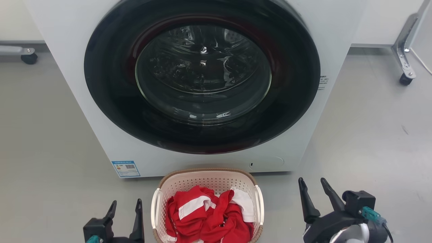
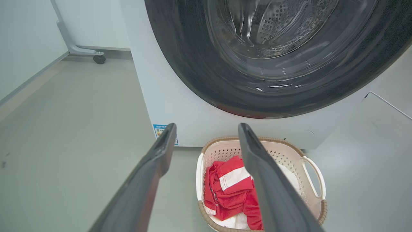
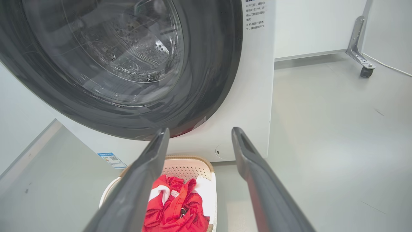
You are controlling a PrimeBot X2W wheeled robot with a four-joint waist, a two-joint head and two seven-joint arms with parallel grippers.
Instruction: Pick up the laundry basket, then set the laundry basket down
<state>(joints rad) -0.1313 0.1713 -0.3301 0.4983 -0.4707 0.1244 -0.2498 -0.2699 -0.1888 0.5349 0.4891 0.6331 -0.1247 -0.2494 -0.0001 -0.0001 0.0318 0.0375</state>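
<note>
The cream-white perforated plastic laundry basket with the brown woven-look rim is sitting on the pale grey floor, close in front of the big white front-loading washer and just below its round dark glass door. It is holding a crumpled heap of red and white clothes. The left gripper is hanging just beside the basket's white left side handle, its two long dark fingers spread apart and gripping nothing. The right gripper is hovering further out from the white right side handle, likewise spread and empty. Neither is touching the basket, so by my reading the pickup is not yet begun. The main risk is lying in this uneven start: with the right gripper standing further out than the left, one side may be reaching its handle first and nudging the light basket sideways across the smooth floor, putting the other handle out of line. The handles are looking thin and slick, so a shallow pinch may be slipping once the weight comes on. A lift led by one side would be tipping the basket and spilling the loose clothes. The washer front is also standing very near the far rim, so a forward swing during the lift could be knocking the basket or a fingertip against the door.
</note>
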